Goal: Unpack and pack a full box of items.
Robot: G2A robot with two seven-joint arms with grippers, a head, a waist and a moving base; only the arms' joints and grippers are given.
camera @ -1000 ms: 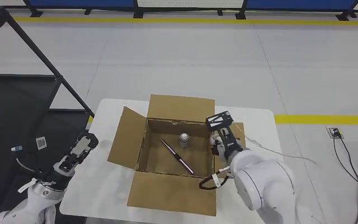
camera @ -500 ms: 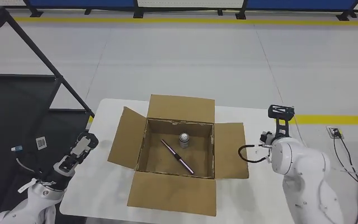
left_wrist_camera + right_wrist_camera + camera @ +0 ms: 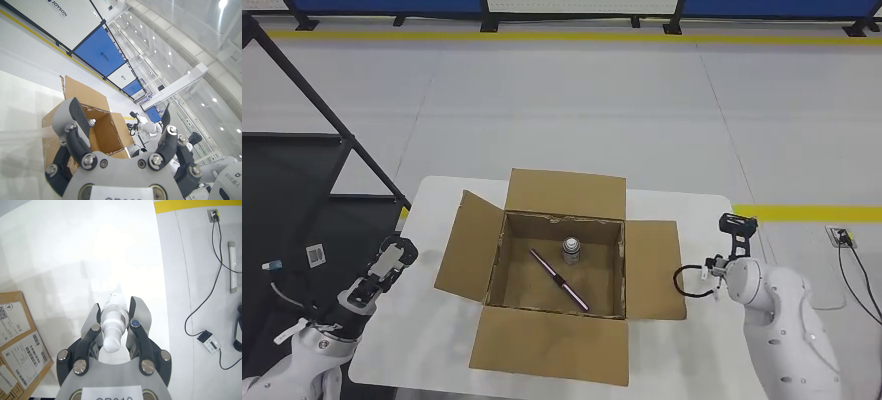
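At 3 o'clock of the open brown cardboard box (image 3: 547, 350), right end effector (image 3: 114, 308) clamping a white plastic spray bottle (image 3: 113, 321), left end effector (image 3: 121, 106) at 9 o'clock, spread, empty.

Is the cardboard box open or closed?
Open: the cardboard box has its flaps spread outward, and a small bottle and a dark rod show inside.
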